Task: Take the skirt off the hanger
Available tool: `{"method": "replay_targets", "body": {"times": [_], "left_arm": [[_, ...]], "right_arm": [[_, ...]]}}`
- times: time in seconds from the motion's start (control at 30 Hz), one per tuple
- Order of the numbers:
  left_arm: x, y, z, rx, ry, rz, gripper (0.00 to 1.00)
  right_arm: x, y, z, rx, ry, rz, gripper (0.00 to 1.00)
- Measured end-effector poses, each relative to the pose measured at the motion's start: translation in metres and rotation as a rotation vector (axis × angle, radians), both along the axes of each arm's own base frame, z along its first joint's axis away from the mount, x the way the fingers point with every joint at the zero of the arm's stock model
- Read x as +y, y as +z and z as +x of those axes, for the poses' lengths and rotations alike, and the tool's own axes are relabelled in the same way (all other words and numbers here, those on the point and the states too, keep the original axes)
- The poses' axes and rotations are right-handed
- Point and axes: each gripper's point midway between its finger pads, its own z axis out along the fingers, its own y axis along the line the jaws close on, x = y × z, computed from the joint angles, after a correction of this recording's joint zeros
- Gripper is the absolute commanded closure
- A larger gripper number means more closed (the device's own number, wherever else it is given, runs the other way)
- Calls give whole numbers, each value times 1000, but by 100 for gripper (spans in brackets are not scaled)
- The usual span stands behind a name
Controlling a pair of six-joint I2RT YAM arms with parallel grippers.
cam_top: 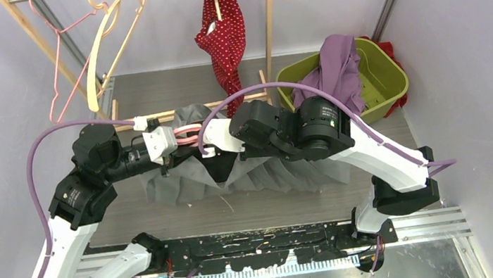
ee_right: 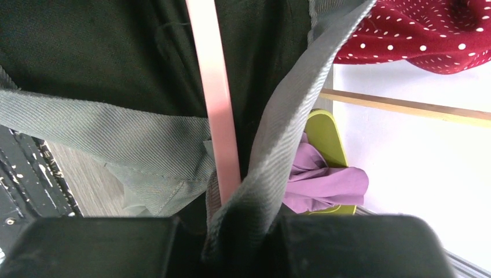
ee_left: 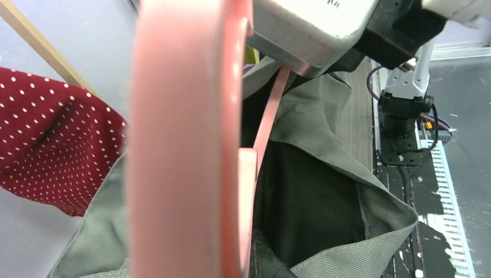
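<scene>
Grey twill fills the right gripper (ee_right: 234, 231): its jaws are clamped on a fold of the waistband (ee_right: 116, 124), right against the pink hanger (ee_right: 215, 98). The hanger's flat bar runs up through the open waist. Whether that bar is caught in the pinch too, I cannot tell.

Facing it from the hanger's other side, the left gripper (cam_top: 161, 144) appears closed on the pink hanger itself, though its fingers are hidden in its own wrist view. The split looks deliberate: one arm anchors the hanger while the other can draw the cloth away from it.

The grey skirt (cam_top: 283, 170) is not yet free. Its waist wraps the hanger and its pleats hang below it onto the table (cam_top: 152, 87).

Behind the hanger stands a wooden rack (cam_top: 270, 15) with a red polka-dot garment (cam_top: 223, 28) dangling close. A pull toward the rack could snag that garment. Further along to the right arm's side of the hanger sits a green bin (cam_top: 384, 72) draped with purple cloth (cam_top: 337, 64). Two bare hangers (cam_top: 108, 49) hang well off toward the left arm's side.
</scene>
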Motion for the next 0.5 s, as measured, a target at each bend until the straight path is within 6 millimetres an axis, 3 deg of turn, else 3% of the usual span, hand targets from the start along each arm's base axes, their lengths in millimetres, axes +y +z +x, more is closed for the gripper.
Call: {"method": "replay_targets", "body": {"times": [0.13,0.2,0.4,0.47,0.5], "left_arm": [[-2,-4,-1,-1,-12,-11,69],[0,-8,5,1,19,-9,66],[8,-27,18,22,104,17,65],[12,-32,19,19,126,26,72],[13,-34,19,18,131,28,81]], "right_arm": [[0,0,1,-9,11,-17,100],[0,0,2,-13,8,-20,100],[-1,-1,6,-35,-5,-52,100],[-1,-1,7,-38,-2,-57,100],[0,-1,7,-40,1,-59,100]]}}
